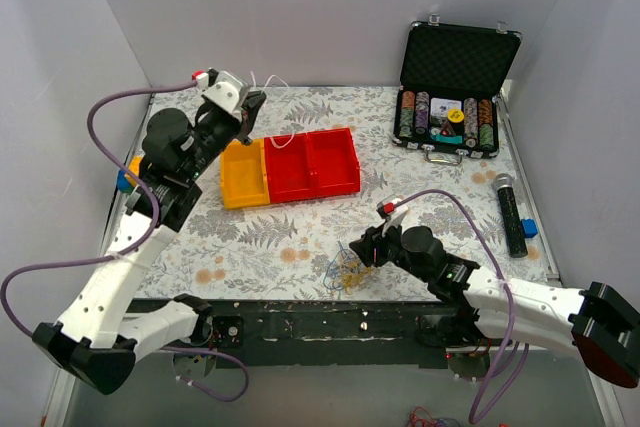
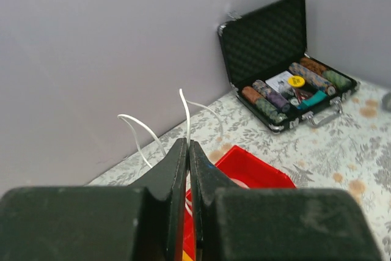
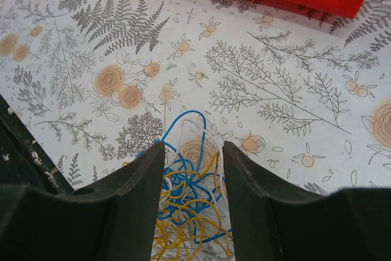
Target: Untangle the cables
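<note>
The cables [image 1: 347, 269] are a small tangle of thin blue, yellow and whitish wires on the floral cloth near the front edge. In the right wrist view the cables [image 3: 190, 197] lie between my open right fingers. My right gripper [image 1: 362, 250] is low, right at the bundle [image 3: 193, 151]. My left gripper [image 1: 250, 107] is raised at the back left, above the bins, shut on a thin white wire [image 2: 185, 111] that loops up from its tips [image 2: 188, 143]. The white wire [image 1: 272, 82] also shows in the top view.
A yellow bin [image 1: 243, 175] and a red two-part bin [image 1: 320, 163] sit mid-table. An open black case of poker chips [image 1: 448, 119] stands at the back right. A black cylinder [image 1: 511, 213] lies at the right edge. Walls close in on three sides.
</note>
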